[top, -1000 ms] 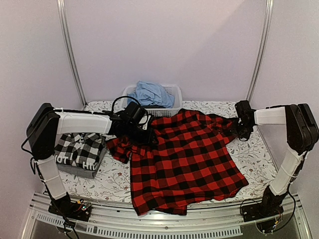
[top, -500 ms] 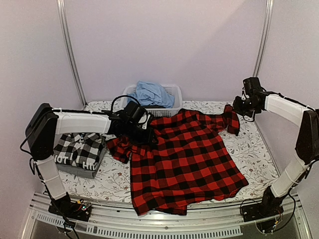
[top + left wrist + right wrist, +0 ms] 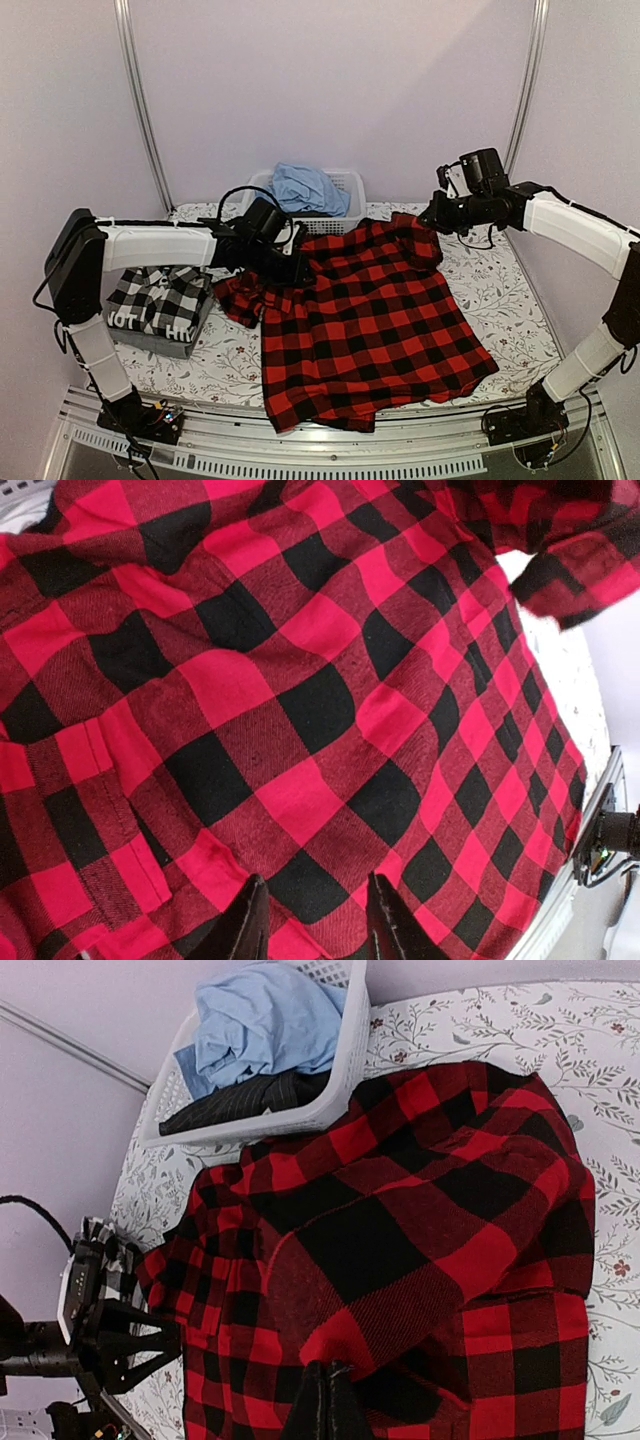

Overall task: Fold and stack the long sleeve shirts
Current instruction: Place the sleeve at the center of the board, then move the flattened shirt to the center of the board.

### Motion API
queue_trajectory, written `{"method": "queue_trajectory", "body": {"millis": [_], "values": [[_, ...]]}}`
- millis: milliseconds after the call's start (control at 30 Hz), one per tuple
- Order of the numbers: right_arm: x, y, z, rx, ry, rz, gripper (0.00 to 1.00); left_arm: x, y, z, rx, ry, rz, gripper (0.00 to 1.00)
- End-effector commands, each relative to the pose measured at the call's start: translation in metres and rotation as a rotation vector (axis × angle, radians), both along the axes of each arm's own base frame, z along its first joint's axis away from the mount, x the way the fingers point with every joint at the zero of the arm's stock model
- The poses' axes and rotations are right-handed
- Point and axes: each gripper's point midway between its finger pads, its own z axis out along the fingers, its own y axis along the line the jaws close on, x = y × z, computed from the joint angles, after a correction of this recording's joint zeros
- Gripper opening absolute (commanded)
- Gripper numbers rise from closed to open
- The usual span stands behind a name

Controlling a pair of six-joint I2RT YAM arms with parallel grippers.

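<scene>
Under the right pincer, held up off the bench near its far edge, I see a fold of the red-and-black flannel hanging. The two fingers are pressed together on the cloth. On the wrist view the check fabric drapes away from their tips and doubles back over the shirt's far right corner. Below and toward me from that pincer, the rest of the flannel lies spread across the middle of the bench, and its near hem reaches the front edge.

Across the shirt, well apart from the right pincer, my left pincer sits low at the flannel's far left part, by a bunched bit of cloth. Its fingers stand apart, and flat check cloth shows in the gap. I cannot tell whether the tips press on the fabric.

To the left of the left pincer, clear of the flannel, a folded black-and-white check shirt lies on top of a dark grey shirt. There is white lettering along the stack's near edge.

Just behind the left pincer, at the back of the bench, stands a white basket. A blue cloth is heaped in it, with something dark beneath that.
</scene>
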Motion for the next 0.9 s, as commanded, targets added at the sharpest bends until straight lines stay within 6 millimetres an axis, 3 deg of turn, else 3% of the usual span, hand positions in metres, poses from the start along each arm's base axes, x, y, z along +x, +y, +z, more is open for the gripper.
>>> {"method": "queue_trajectory", "body": {"millis": [0, 200, 333, 400, 600, 733, 867], "values": [[-0.014, -0.007, -0.011, 0.018, 0.021, -0.024, 0.00, 0.000, 0.005, 0.013, -0.012, -0.026, 0.002, 0.33], [-0.016, -0.047, -0.094, -0.092, 0.177, -0.106, 0.03, -0.001, 0.003, 0.011, -0.016, -0.017, -0.007, 0.33], [-0.017, -0.061, -0.127, -0.173, 0.242, -0.131, 0.27, 0.000, 0.002, 0.012, -0.014, -0.019, -0.011, 0.33], [-0.018, -0.064, -0.128, -0.223, 0.236, -0.144, 0.39, 0.000, 0.003, 0.012, -0.011, -0.020, -0.008, 0.33], [-0.023, -0.054, -0.088, -0.392, 0.104, -0.167, 0.62, 0.000, 0.005, 0.010, -0.004, -0.015, -0.007, 0.33], [-0.039, -0.036, -0.081, -0.498, 0.068, -0.130, 0.70, 0.001, 0.006, 0.011, -0.005, -0.021, 0.001, 0.33], [-0.049, -0.005, -0.093, -0.507, 0.075, -0.055, 0.71, 0.004, 0.008, 0.013, -0.007, -0.028, 0.013, 0.33]]}}
